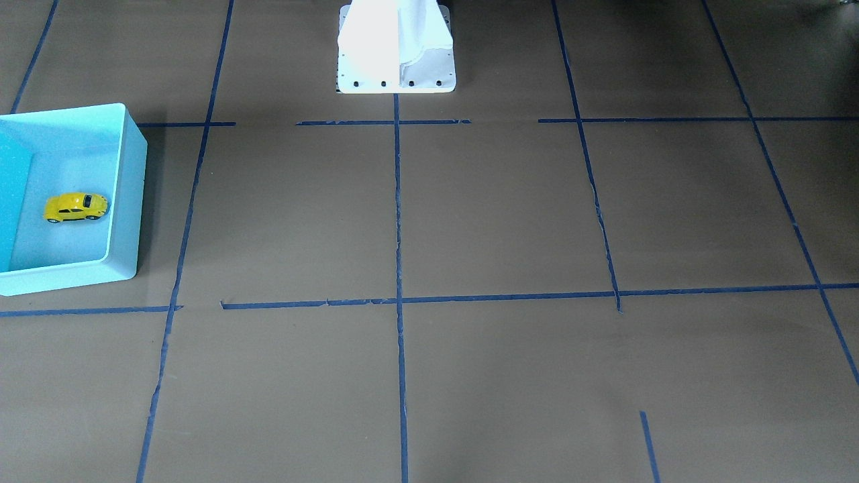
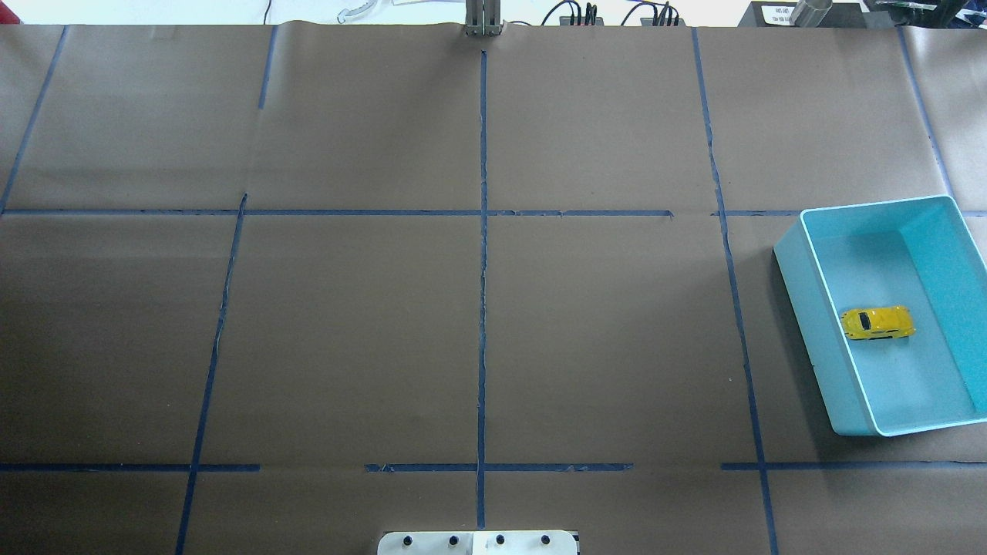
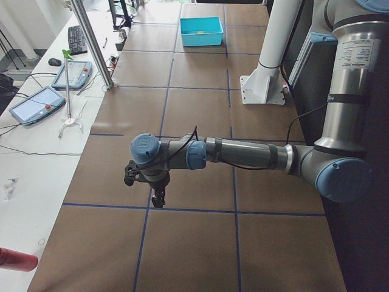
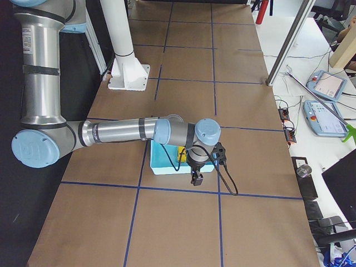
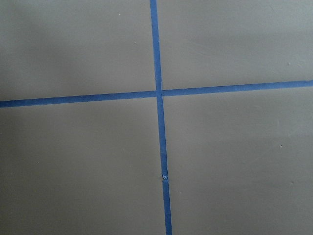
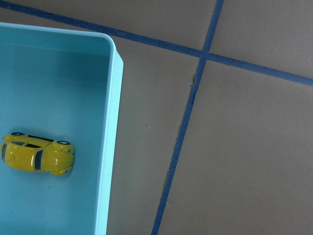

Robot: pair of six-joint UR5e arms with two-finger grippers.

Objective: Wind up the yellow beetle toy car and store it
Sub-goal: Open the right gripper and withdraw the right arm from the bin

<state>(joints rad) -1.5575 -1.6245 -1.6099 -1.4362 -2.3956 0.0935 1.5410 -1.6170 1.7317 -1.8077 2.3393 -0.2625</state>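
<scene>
The yellow beetle toy car [image 1: 75, 206] lies inside the light blue bin [image 1: 126, 194], on its floor. It also shows in the overhead view [image 2: 877, 323] and in the right wrist view [image 6: 36, 157]. In the exterior right view my right gripper [image 4: 197, 179] hangs above the table just beside the bin [image 4: 164, 166], with nothing seen in it. In the exterior left view my left gripper [image 3: 158, 199] hangs over bare table, far from the bin [image 3: 202, 31]. I cannot tell whether either gripper is open or shut.
Brown paper with blue tape lines [image 2: 483, 270] covers the table. The white robot base [image 1: 396, 47] stands at the table's edge. Tablets and cables [image 3: 36, 100] lie on the side bench beyond the table.
</scene>
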